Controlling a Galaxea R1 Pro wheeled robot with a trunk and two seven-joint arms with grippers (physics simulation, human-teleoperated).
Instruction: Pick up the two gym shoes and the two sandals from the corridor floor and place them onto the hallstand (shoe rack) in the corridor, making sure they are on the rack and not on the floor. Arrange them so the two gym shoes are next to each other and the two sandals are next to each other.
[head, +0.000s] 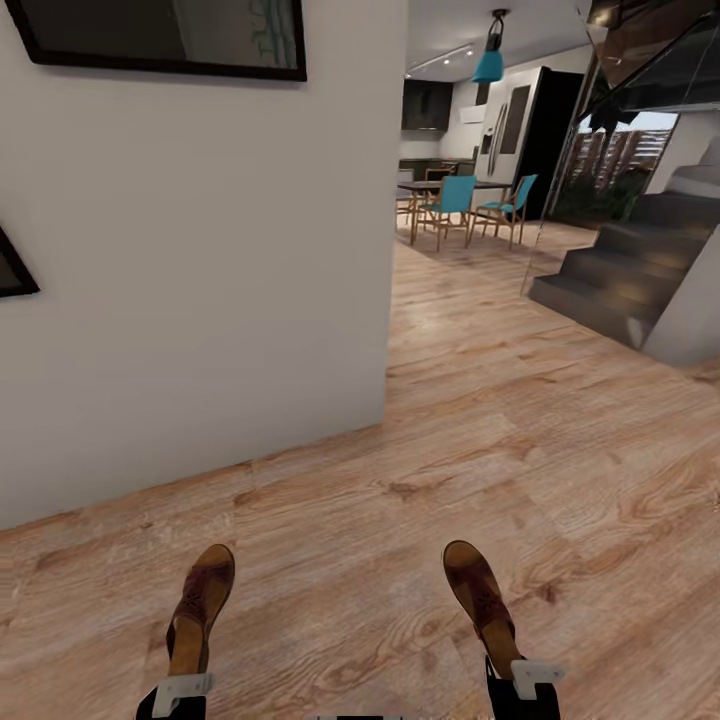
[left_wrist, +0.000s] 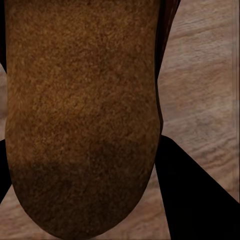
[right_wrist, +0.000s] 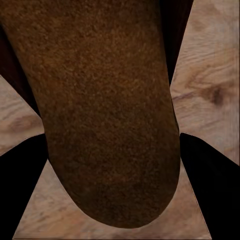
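Two dark brown sandals are held above the corridor floor (head: 400, 480), toes pointing ahead. My left gripper (head: 183, 690) is shut on the heel of the left sandal (head: 203, 590). The right sandal (head: 480, 595) is held the same way by my right gripper (head: 522, 682). In the left wrist view the sandal (left_wrist: 85, 110) runs between dark fingers (left_wrist: 200, 200). The right wrist view has the other sandal (right_wrist: 105, 115) between black fingers (right_wrist: 215, 185). The gym shoes and the hallstand are out of view.
A white wall (head: 200, 300) with dark framed pictures (head: 170, 35) stands close ahead on the left, ending at a corner (head: 386, 400). Plank floor runs on to the right toward dark stairs (head: 620, 270) and a far dining table with teal chairs (head: 455, 205).
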